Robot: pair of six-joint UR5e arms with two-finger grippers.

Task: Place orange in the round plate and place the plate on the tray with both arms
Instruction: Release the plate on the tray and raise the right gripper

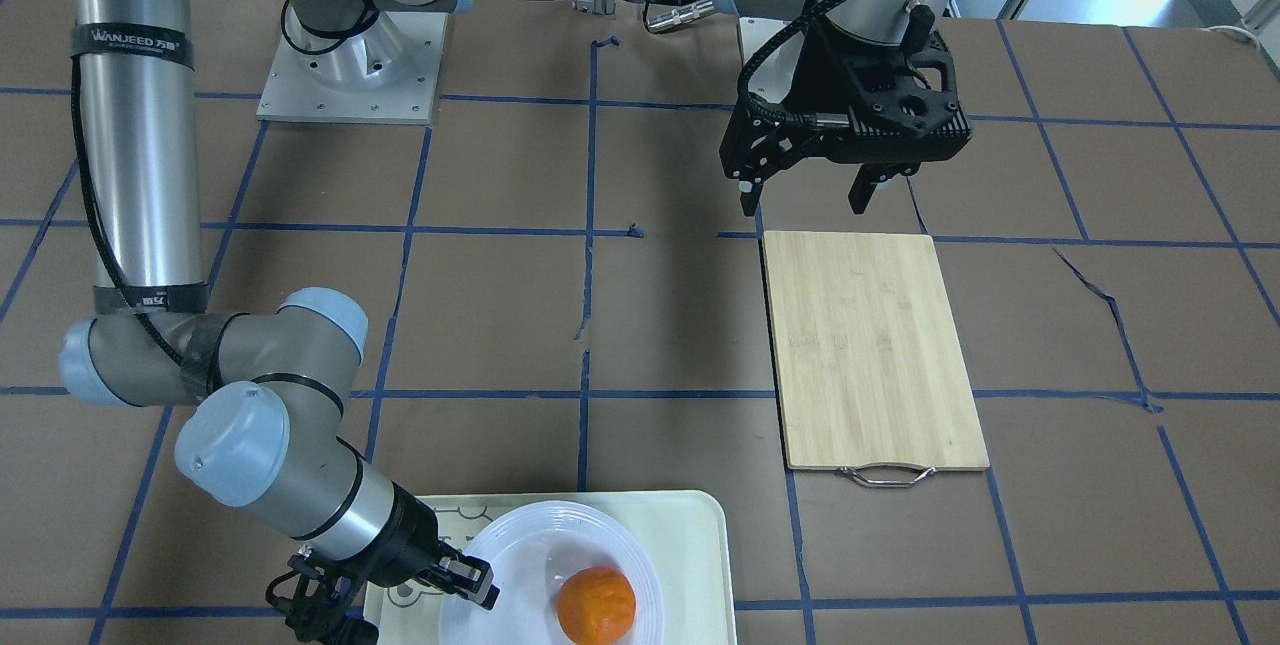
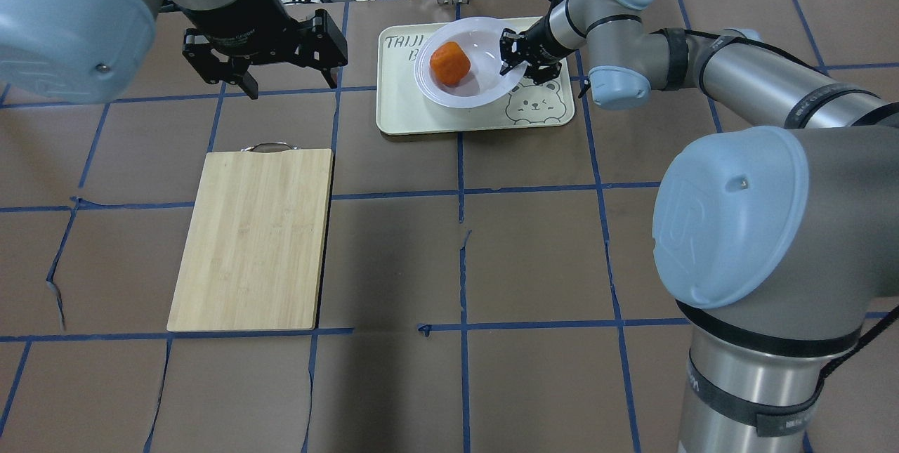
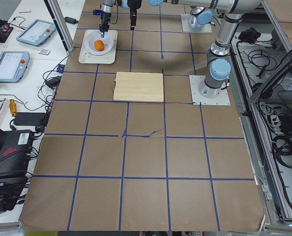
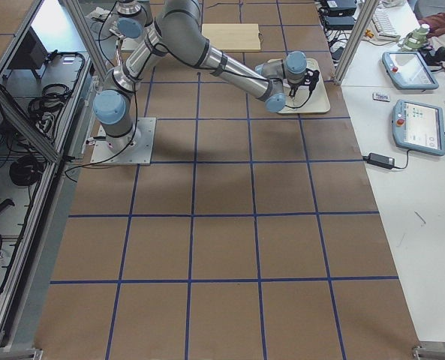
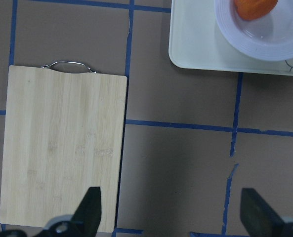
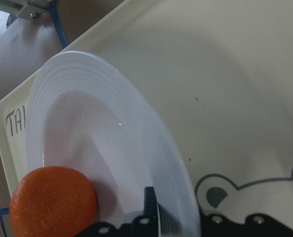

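Note:
The orange (image 1: 596, 605) lies inside the round plate (image 1: 520, 545), off-centre on the side away from my right gripper. The plate sits over the cream tray (image 1: 690, 545) with the bear drawing (image 2: 534, 103). My right gripper (image 2: 507, 58) is shut on the plate's rim; in the right wrist view one finger (image 6: 151, 202) presses the inner side of the rim beside the orange (image 6: 52, 202). Whether the plate rests flat on the tray I cannot tell. My left gripper (image 2: 289, 86) hangs open and empty above the bare table, apart from the tray (image 2: 400, 112).
A bamboo cutting board (image 2: 253, 239) with a metal handle (image 2: 267, 147) lies on the table on my left side, just in front of the left gripper. Brown paper with blue tape lines covers the table.

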